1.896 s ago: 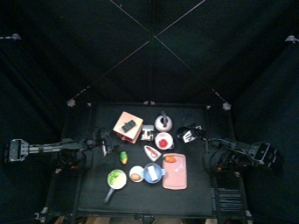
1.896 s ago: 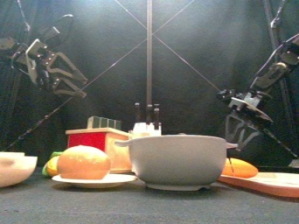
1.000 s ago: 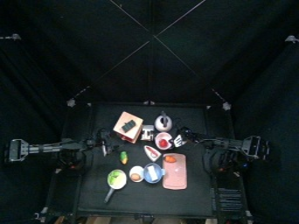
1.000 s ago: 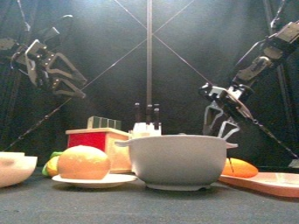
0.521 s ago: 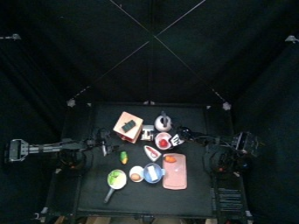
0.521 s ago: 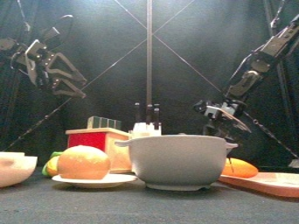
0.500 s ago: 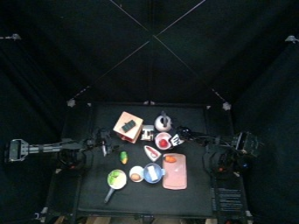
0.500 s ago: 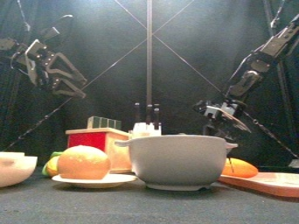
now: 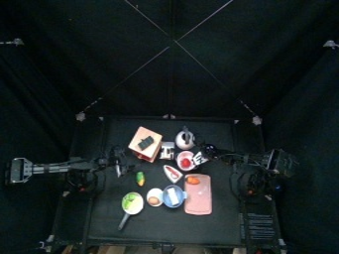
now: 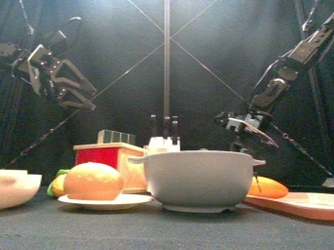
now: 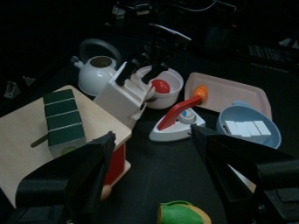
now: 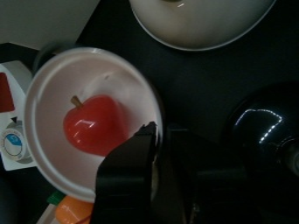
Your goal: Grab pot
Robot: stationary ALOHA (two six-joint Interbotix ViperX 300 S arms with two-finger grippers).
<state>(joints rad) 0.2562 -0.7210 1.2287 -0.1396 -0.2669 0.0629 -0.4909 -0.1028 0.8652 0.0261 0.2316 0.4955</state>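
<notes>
right gripper (image 12: 158, 131): came in from the right and dipped low, now right at rim of pot (image 12: 70, 96) | pot: mid table, just beside white kettle (image 12: 198, 17), red fruit (image 12: 93, 122) inside | grip: cannot tell if pinching rim yet | left gripper (image 11: 158, 140): wide apart, parked over left side | meaning: looks very near the grab; likely squeeze, then lift

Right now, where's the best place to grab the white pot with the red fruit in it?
Its thin rim, from above on the right arm's side, pinching across the wall. The pot is open-topped, and the fruit sits clear of that wall.
</notes>
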